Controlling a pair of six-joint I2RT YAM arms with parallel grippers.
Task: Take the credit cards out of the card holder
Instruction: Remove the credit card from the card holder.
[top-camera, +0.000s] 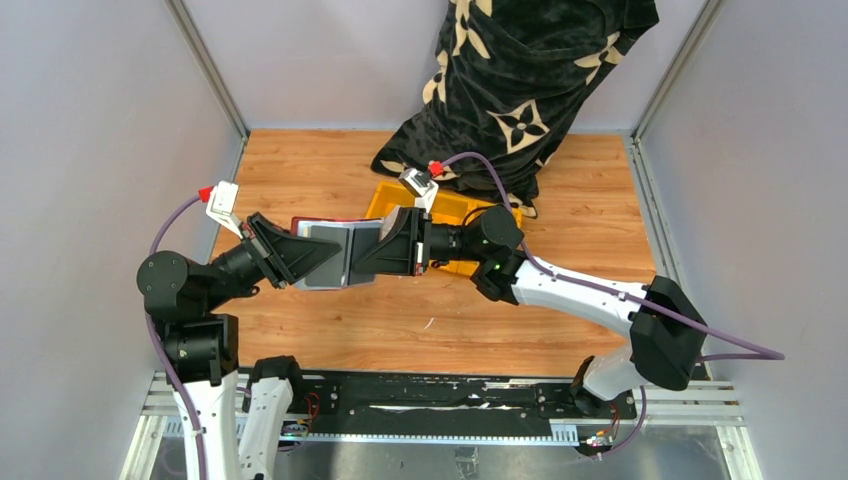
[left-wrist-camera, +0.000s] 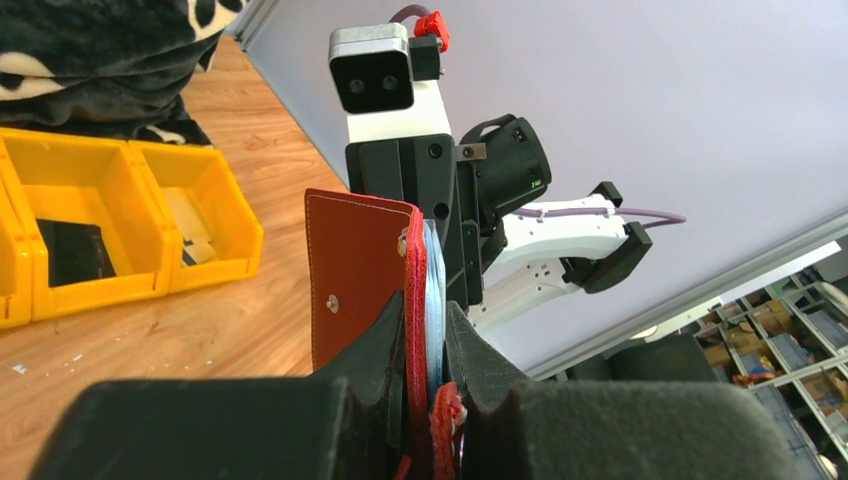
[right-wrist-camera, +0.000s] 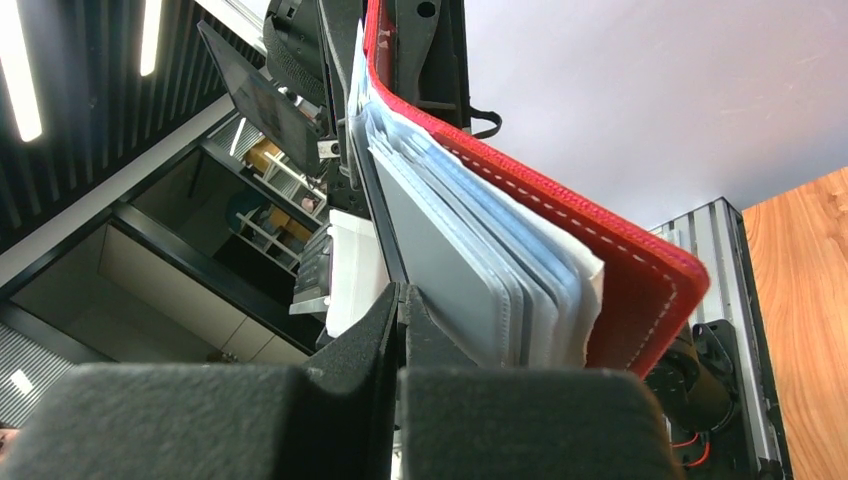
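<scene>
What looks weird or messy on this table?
A black flower-patterned cloth is heaped at the far edge of the table, slumping against the yellow bin. The red card holder also hangs in mid-air, held between the left gripper and the right gripper.

From mid-room, the card holder (top-camera: 350, 240) hangs above the middle of the bench (top-camera: 420, 320), pinched from both sides: the left gripper (top-camera: 325, 255) at its 9 o'clock, the right gripper (top-camera: 368, 258) at its 3 o'clock. Behind, toward 1 o'clock, a bin (top-camera: 455, 207) sits on the bench. A heap of cloth (top-camera: 510, 100) lies beyond, against the bin's far side.
</scene>
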